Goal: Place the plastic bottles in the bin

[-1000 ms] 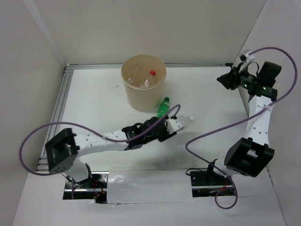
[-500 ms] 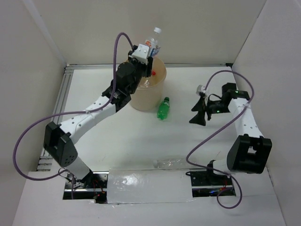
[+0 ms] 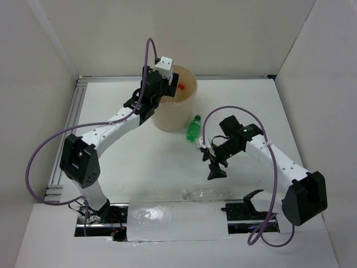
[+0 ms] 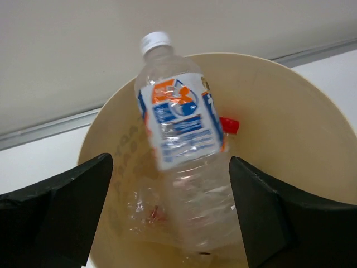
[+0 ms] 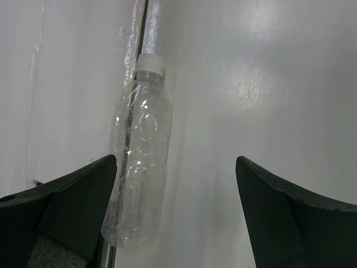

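My left gripper (image 3: 169, 82) hangs over the beige bin (image 3: 167, 114), open. In the left wrist view a clear bottle (image 4: 181, 139) with a white cap and an orange-blue label stands loose between the spread fingers (image 4: 67, 206), base down inside the bin (image 4: 301, 117). A red-capped bottle (image 4: 228, 125) lies behind it. A green bottle (image 3: 193, 128) lies on the table by the bin's right side. My right gripper (image 3: 213, 162) points down, open, above a clear white-capped bottle (image 3: 205, 193) near the front edge. In the right wrist view that bottle (image 5: 139, 162) lies next to the left finger.
White walls close in the table on the left, back and right. A foil-covered strip (image 3: 167, 215) runs along the front edge, right in front of the clear bottle. A metal rail (image 3: 67, 134) runs down the table's left side. Purple cables loop over both arms.
The left gripper opened over the bin and let go of the labelled bottle, which now drops inside. The right arm swung in and down toward the clear bottle at the front, jaws wider.
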`<state>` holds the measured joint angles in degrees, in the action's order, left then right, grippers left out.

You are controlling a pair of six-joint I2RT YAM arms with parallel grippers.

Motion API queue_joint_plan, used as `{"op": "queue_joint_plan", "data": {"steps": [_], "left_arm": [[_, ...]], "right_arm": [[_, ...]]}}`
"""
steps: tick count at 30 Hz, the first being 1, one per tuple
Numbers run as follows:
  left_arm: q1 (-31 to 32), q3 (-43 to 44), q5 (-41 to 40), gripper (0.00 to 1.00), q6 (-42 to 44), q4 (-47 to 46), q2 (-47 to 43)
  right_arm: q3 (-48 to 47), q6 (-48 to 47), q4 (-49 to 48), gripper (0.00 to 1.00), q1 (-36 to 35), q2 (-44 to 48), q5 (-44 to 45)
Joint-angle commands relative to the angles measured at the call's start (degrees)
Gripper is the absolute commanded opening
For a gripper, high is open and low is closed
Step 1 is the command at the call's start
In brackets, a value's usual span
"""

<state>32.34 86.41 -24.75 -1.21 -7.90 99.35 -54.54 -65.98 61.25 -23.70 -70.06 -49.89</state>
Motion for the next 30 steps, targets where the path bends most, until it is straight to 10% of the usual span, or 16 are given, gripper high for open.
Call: {"op": "queue_joint_plan", "data": {"steps": [1, 17, 26, 30], "left_arm": [[0.09, -1.59, 1.02, 0.99, 0.41, -1.50, -8.11], [18.02, -36.13, -7.41, 0.99, -9.49, 12.81, -50.12], [26.29, -43.07, -8.74, 0.99, -14.43, 14.50, -53.91], [27.69, -44.39, -5.05, 0.99, -15.48, 12.92, -52.25]], "right_arm": [[2.24, 1.29, -3.16, 0.94, -3.72, 0.01, 2.86], [16.99, 25.88, -33.90, 0.93, -25.68, -6.05, 33.25], [12.11, 23.71, -27.10, 0.20, -20.53, -2.38, 28.48], [-1.22, 21.42, -23.73, 0.15, -8.84, 6.15, 22.48]]}}
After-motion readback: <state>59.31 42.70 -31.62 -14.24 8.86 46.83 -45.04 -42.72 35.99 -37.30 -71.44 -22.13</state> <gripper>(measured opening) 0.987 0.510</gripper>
